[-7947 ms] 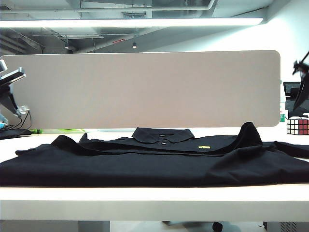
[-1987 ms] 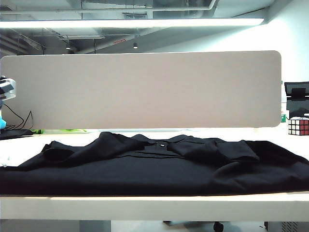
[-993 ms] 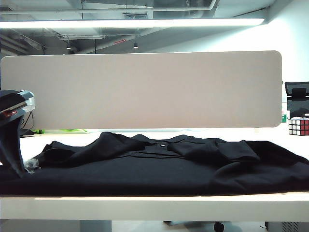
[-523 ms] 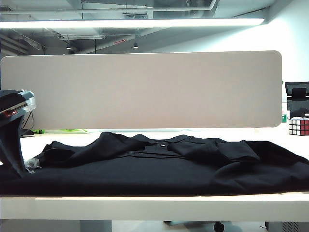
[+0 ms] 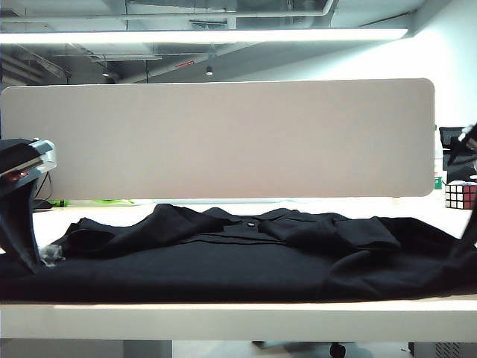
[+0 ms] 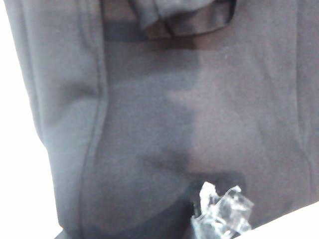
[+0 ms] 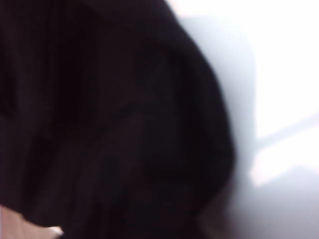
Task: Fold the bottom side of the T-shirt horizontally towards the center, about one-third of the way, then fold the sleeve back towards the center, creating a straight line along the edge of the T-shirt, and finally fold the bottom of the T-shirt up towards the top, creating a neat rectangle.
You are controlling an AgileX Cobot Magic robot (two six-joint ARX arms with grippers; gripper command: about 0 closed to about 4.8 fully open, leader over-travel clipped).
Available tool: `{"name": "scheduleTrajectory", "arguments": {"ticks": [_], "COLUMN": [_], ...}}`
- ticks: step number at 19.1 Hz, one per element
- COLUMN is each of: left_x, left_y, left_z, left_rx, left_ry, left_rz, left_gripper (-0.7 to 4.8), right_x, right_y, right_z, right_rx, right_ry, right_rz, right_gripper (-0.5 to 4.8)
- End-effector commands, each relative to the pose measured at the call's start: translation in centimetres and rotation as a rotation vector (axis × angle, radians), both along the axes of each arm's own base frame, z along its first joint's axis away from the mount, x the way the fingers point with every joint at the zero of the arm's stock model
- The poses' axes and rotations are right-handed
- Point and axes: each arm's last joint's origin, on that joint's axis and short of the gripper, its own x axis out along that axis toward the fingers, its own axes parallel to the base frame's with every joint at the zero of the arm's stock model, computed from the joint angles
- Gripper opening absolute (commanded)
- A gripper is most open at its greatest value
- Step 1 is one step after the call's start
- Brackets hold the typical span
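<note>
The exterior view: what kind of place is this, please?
Probably an open office or lab: a desk divider panel, exposed ceiling pipes, an office chair. The T-shirt lies on a white table; left gripper at its left end, right gripper at its right.

No legible text, label, brand or number appears in any view of my work; the T-shirt shows only a small pale tab, too small to read.
</note>
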Motion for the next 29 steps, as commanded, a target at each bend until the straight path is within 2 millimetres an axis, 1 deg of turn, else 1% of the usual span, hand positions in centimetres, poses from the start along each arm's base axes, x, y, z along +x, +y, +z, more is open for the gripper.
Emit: {"name": "scheduleTrajectory", "arguments": {"ticks": [1, 2, 3, 5, 6, 7, 9, 10, 11, 14, 17, 18, 19, 20, 22, 24, 25, 26, 27, 28, 29], "left_x": [-0.3, -0.1, 0.0, -0.2, -0.9, -1.6, -3.4, -4.6, -6.1, -9.7, -12.5, -13.5, -13.4, -13.0, -11.0, -5.4, -3.0, 0.6, 4.0, 7.0, 9.7], "left_y": [0.0, -0.1, -0.2, -0.3, -0.2, 0.1, 0.4, 0.7, 1.0, 1.8, 2.4, 2.8, 2.9, 2.9, 2.5, 1.3, 0.8, 0.1, -0.6, -1.3, -1.8], "left_z": [-0.5, -0.3, -0.2, 0.8, 2.4, 3.6, 5.8, 6.7, 7.5, 9.2, 10.6, 11.5, 12.0, 12.4, 12.9, 12.7, 12.4, 11.9, 11.4, 10.7, 10.0], "left_rx": [0.012, -0.018, -0.048, -0.114, -0.124, -0.11, -0.124, -0.142, -0.156, -0.213, -0.215, -0.182, -0.157, -0.152, -0.15, -0.127, -0.11, -0.077, -0.05, -0.021, -0.002], "left_ry": [0.026, 0.01, -0.001, -0.006, -0.03, -0.042, -0.094, -0.1, -0.104, -0.171, -0.226, -0.296, -0.348, -0.391, -0.459, -0.493, -0.495, -0.483, -0.443, -0.407, -0.375], "left_rz": [-0.008, -0.02, -0.031, -0.052, -0.044, -0.002, 0.005, 0.035, 0.063, 0.118, 0.13, 0.162, 0.178, 0.189, 0.168, 0.134, 0.123, 0.099, 0.085, 0.06, 0.044], "left_gripper": [0.13, -0.05, -0.05, -0.05, -0.05, -0.05, -0.05, -0.05, -0.05, -0.05, -0.05, -0.05, -0.05, -0.05, -0.05, -0.05, -0.05, -0.05, -0.05, -0.06, -0.05], "right_x": [-0.5, -0.4, -0.4, -0.5, -1.0, -1.5, -3.3, -4.4, -6.0, -10.2, -12.7, -13.2, -13.0, -12.2, -9.6, -3.6, -1.3, 2.1, 5.0, 7.6, 9.6], "right_y": [-0.1, -0.1, 0.0, 0.2, 0.4, 0.5, 0.7, 0.8, 0.8, 1.0, 1.1, 1.0, 1.0, 0.9, 0.7, 0.4, 0.3, 0.1, 0.0, -0.2, -0.3], "right_z": [-0.6, -0.6, -0.3, 0.7, 2.2, 3.6, 6.1, 7.2, 8.2, 9.9, 10.8, 11.7, 12.1, 12.5, 13.2, 13.5, 13.5, 13.5, 13.3, 13.0, 12.3], "right_rx": [-0.063, -0.061, -0.04, 0.033, 0.073, 0.073, 0.069, 0.067, 0.061, 0.042, 0.04, -0.004, -0.026, -0.036, -0.045, -0.035, -0.041, -0.055, -0.072, -0.082, -0.082], "right_ry": [0.04, 0.033, 0.027, 0.014, -0.033, -0.072, -0.131, -0.15, -0.175, -0.249, -0.295, -0.334, -0.365, -0.401, -0.444, -0.445, -0.438, -0.427, -0.408, -0.387, -0.36], "right_rz": [-0.001, 0.0, 0.016, 0.05, 0.072, 0.082, 0.088, 0.088, 0.085, 0.07, 0.048, 0.022, 0.009, 0.0, -0.006, 0.011, 0.019, 0.039, 0.067, 0.089, 0.093], "right_gripper": [0.1, -0.06, -0.06, -0.06, -0.06, -0.06, -0.06, -0.06, -0.06, -0.06, -0.06, -0.06, -0.06, -0.06, -0.06, -0.06, -0.06, -0.06, -0.06, -0.06, -0.06]}}
